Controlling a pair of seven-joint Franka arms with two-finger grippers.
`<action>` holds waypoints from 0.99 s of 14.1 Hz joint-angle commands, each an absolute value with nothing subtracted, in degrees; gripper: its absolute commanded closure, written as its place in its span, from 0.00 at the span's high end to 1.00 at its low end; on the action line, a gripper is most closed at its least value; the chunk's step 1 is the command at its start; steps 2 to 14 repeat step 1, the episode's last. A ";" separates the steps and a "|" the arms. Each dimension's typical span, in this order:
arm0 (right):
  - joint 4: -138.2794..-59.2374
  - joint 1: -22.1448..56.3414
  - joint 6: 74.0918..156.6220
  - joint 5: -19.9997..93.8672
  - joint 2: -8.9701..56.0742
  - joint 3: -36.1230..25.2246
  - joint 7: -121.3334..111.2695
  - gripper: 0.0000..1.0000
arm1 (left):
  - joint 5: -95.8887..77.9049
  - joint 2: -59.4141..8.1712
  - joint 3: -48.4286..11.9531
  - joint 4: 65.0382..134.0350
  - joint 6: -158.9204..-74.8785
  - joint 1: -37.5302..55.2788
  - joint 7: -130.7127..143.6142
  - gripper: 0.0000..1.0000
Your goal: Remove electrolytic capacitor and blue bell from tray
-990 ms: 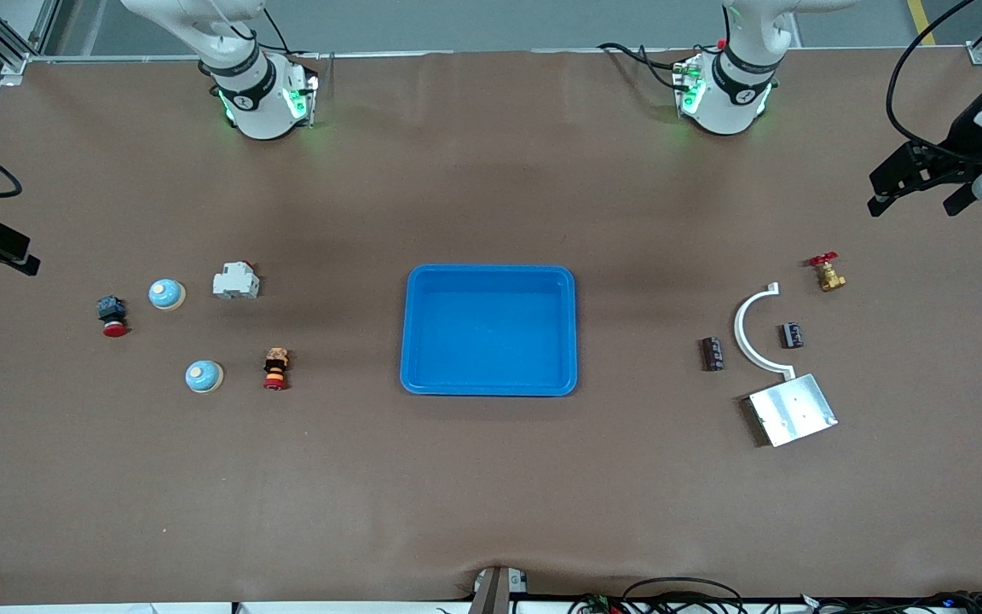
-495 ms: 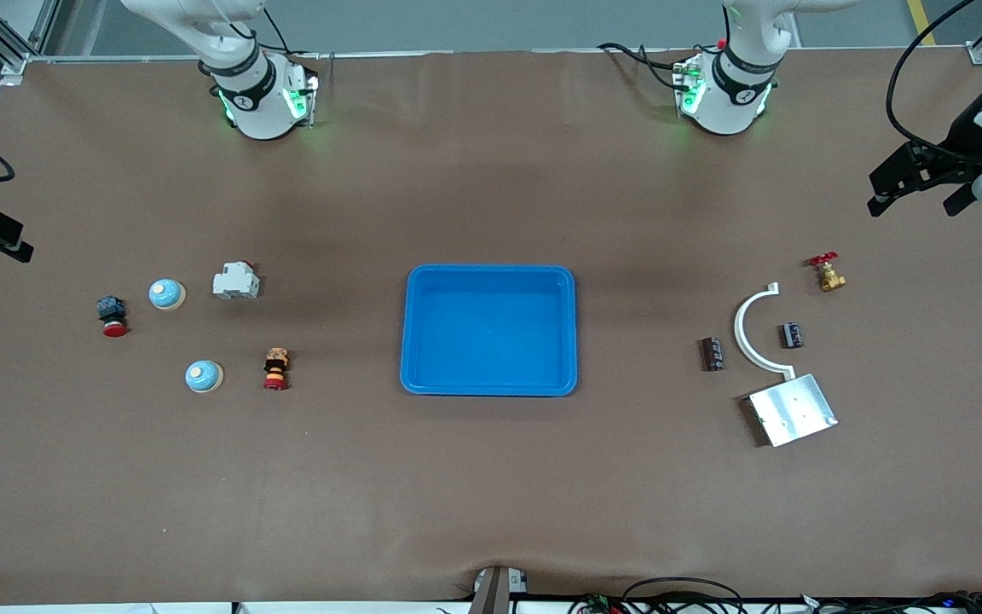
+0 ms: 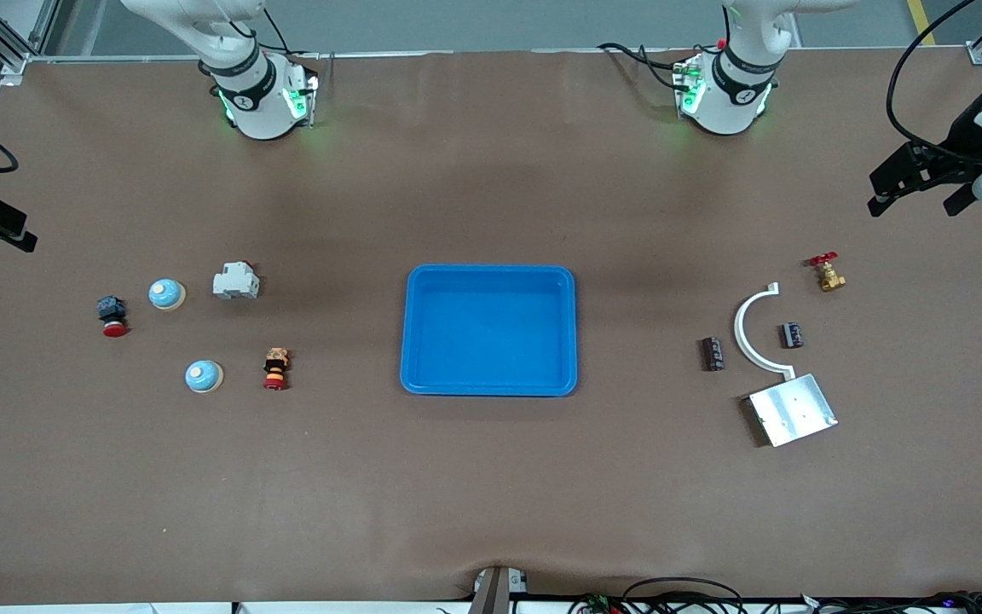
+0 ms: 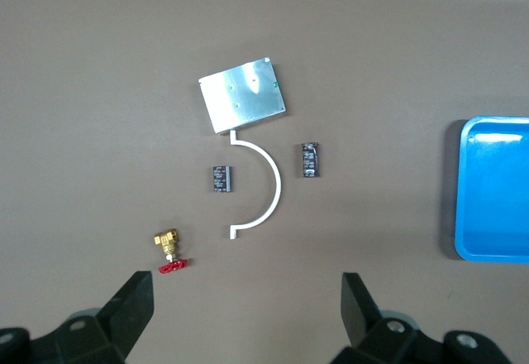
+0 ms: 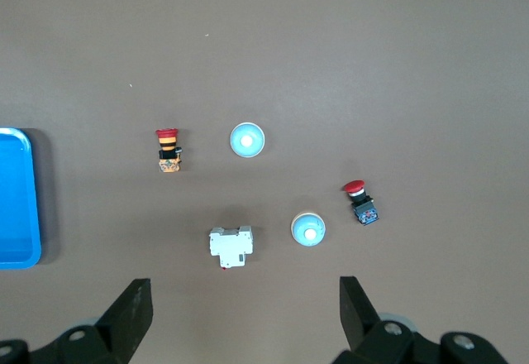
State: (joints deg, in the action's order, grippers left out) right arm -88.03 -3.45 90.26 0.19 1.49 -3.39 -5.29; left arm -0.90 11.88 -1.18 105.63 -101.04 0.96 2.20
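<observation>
A blue tray (image 3: pixel 491 384) sits empty at the middle of the brown counter (image 3: pixel 491 495). Toward the left arm's end lie two dark capacitors, one (image 3: pixel 713 354) close to the tray and a second capacitor (image 3: pixel 791 334) inside the curve of a white arc-shaped bracket (image 3: pixel 747 328). A metal plate (image 3: pixel 793 409) rests at the bracket's lower end, nearer to the front camera, and a brass valve with a red handle (image 3: pixel 828 273) lies farther from it. Toward the right arm's end are two pale blue bells: one bell (image 3: pixel 167 294) lies between a red push button (image 3: pixel 112 315) and a white breaker (image 3: pixel 236 280), and the second bell (image 3: pixel 204 376) sits beside a striped orange and red button (image 3: pixel 275 368), nearer to the front camera. The left tool (image 4: pixel 248 310) hangs high over the edge of the counter at its own end, fingers spread wide and holding nothing. The right tool (image 5: pixel 245 310) hangs at the other edge, over the counter near its end, likewise spread wide and empty.
</observation>
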 commanded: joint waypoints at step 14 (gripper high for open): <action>-90.53 -3.78 91.23 -0.53 -0.53 -2.99 -5.71 1.00 | -0.18 11.95 -1.32 105.38 -100.90 0.62 1.23 1.00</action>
